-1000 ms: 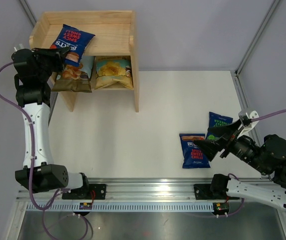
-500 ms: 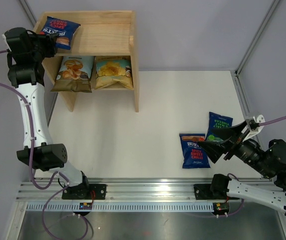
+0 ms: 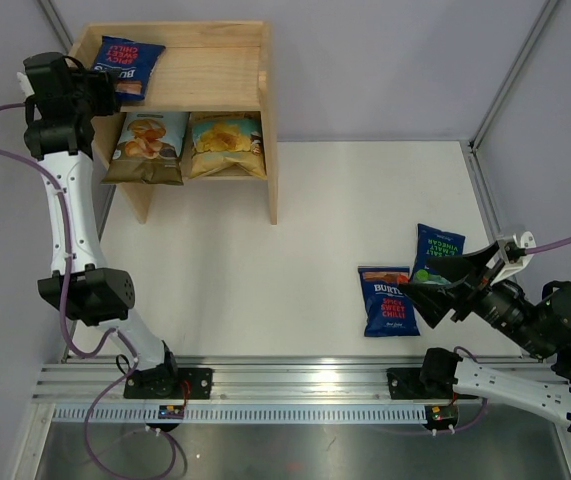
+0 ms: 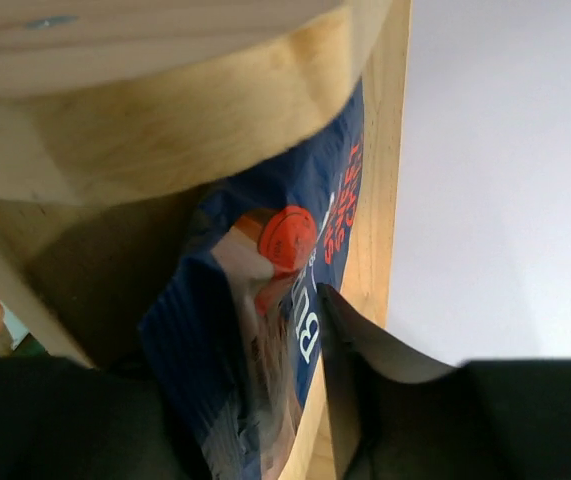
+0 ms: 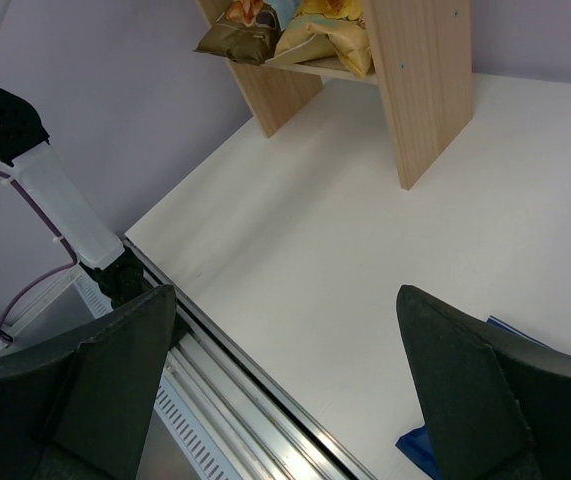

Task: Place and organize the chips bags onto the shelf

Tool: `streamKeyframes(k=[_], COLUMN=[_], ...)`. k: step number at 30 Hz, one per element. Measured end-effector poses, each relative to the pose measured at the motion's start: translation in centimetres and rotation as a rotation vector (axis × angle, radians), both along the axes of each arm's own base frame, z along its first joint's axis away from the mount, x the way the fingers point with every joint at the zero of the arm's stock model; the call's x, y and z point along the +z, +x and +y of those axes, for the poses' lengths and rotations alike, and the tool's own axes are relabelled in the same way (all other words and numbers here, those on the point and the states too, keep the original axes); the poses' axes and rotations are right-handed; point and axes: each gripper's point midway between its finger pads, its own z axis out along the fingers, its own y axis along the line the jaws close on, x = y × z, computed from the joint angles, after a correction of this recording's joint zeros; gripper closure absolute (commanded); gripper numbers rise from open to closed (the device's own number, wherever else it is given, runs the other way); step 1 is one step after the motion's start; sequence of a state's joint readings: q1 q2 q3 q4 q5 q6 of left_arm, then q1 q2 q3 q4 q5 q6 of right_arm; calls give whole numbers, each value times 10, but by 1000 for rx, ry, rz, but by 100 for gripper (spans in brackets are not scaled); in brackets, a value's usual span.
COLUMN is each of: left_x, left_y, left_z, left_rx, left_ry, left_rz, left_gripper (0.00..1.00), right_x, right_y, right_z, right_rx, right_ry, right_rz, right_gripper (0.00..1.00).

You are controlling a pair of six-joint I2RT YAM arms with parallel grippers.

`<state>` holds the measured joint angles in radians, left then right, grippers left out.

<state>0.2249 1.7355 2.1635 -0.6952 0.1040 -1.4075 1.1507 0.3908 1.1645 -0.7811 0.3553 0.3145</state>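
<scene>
Progress check: of the five bags, two are shelved, one is being released, two are not yet touched. My left claw (image 3: 108, 84) is opening on a Burts bag (image 3: 128, 63), releasing it at the left end of the top tier of the shelf (image 3: 210, 72). In the left wrist view the Burts bag (image 4: 265, 320) runs down between my dark fingers (image 4: 385, 355), with the pine of the shelf (image 4: 165, 130) pressing close above, so I judge it is close in to the shelf; I cannot tell whether it touches the top board. Lower tier holds the Cassava Chips bag (image 3: 146, 147) on the left and the yellow bag (image 3: 226, 144) just beside it on the right, both fronts facing out. The rest of the top tier holds nothing. On the table (image 3: 265, 260), well apart from the shelf, lie the second Burts bag (image 3: 386, 300) and the green-lettered bag (image 3: 437, 250), close together. My right claw (image 3: 433, 290) hangs over them with jaws spread wide, gripping nothing. Left to do, by my reckoning: finish releasing this bag flat on top, then fetch the two from the table.
</scene>
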Motion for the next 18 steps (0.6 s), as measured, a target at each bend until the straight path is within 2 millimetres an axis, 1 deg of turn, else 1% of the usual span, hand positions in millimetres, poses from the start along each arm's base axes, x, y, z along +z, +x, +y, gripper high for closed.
streamKeyframes(k=[1,2,3,4,8,13,18], left_x=[2,3,6,11,18,22,23], left_y=[0,-2,-3,-5,-9,-20,-25], left_z=[1,2,2,4,7,13,17], left_rx=[3,6,8,15,25,49,62], left_ry=[8,18,32,48,97,168,217], left_rz=[-1,0,-2,-11,-16,10,20], left_gripper=[54,46,42,34,21,12,5], right_x=[0,0,0,0,1,1,2], right_y=[0,0,0,0,0,-1,-1], right_z=[0,0,0,0,0,1,1], right_rx=[0,0,0,0,1,6,7], right_ry=[0,0,0,0,3,5,6], right_rz=[0,0,0,0,-1,-2,-2], right_gripper=[1,0,0,1,1,0,0])
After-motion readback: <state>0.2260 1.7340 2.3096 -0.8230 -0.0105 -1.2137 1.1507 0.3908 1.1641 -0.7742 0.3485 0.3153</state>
